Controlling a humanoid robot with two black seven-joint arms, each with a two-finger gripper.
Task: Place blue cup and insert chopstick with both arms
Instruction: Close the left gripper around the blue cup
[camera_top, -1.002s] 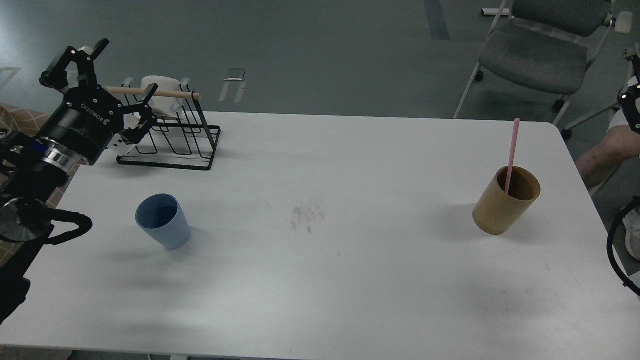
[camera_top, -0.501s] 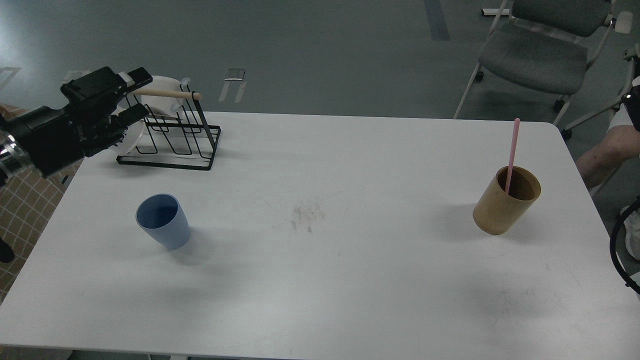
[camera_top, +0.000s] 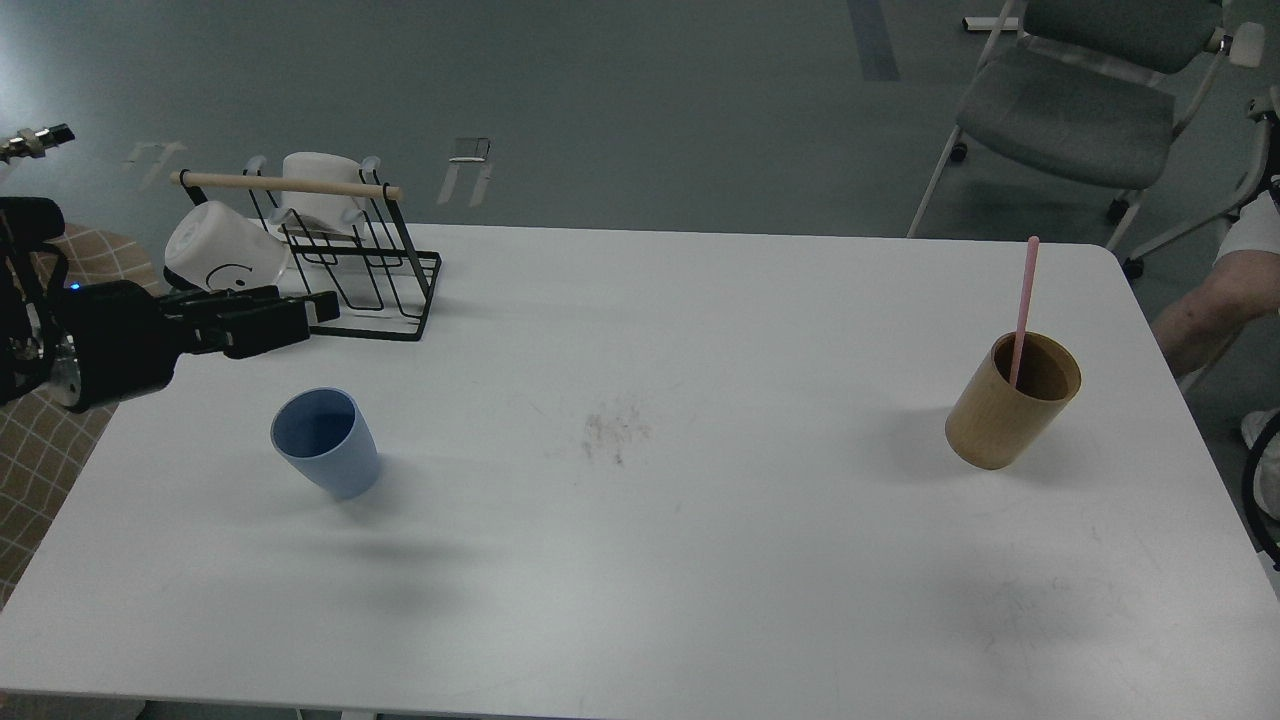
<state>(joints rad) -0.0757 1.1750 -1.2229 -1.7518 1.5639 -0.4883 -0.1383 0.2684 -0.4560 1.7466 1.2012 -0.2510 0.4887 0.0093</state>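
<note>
The blue cup (camera_top: 326, 441) is seen upright just below-right of the left gripper (camera_top: 300, 312), whose jaws' state cannot be told.

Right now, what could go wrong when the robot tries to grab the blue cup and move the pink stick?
The left hand sits close to the wire rack and the white smiley mug, so a sideways swing might knock them.

The blue cup is light-looking and stands free on the table; a clumsy touch could tip it.

The pink stick leans in the wooden cup; pulling it at an angle might topple that cup.
</note>
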